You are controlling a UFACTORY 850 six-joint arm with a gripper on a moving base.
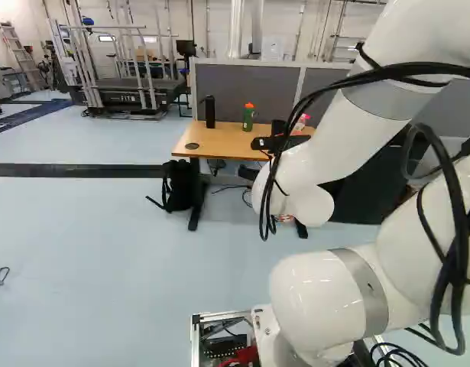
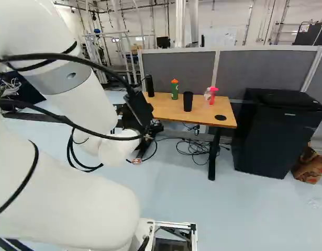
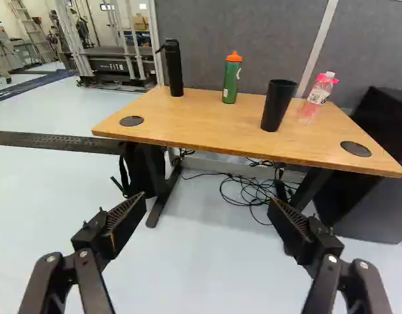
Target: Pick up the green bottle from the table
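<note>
My gripper (image 2: 139, 111) is in the air on the near side of the wooden table (image 2: 166, 109), partly hidden by cables. In the wrist view the gripper (image 3: 208, 219) stands wide open, nothing between its fingers. The green bottle (image 3: 231, 80) with an orange cap stands upright on the table (image 3: 194, 116), toward the far edge and well ahead of the fingers. Both base views show the same green bottle (image 1: 248, 118), whose orange top rises above the tabletop.
On the table stand a tall black bottle (image 3: 173, 69), a black cup (image 3: 278, 104) to the right of the green bottle, and a clear bottle with a pink cap (image 3: 319, 95). Grey partitions (image 2: 265, 70) rise behind. A black cabinet (image 2: 276, 130), a backpack (image 1: 179, 185) and loose cables are nearby.
</note>
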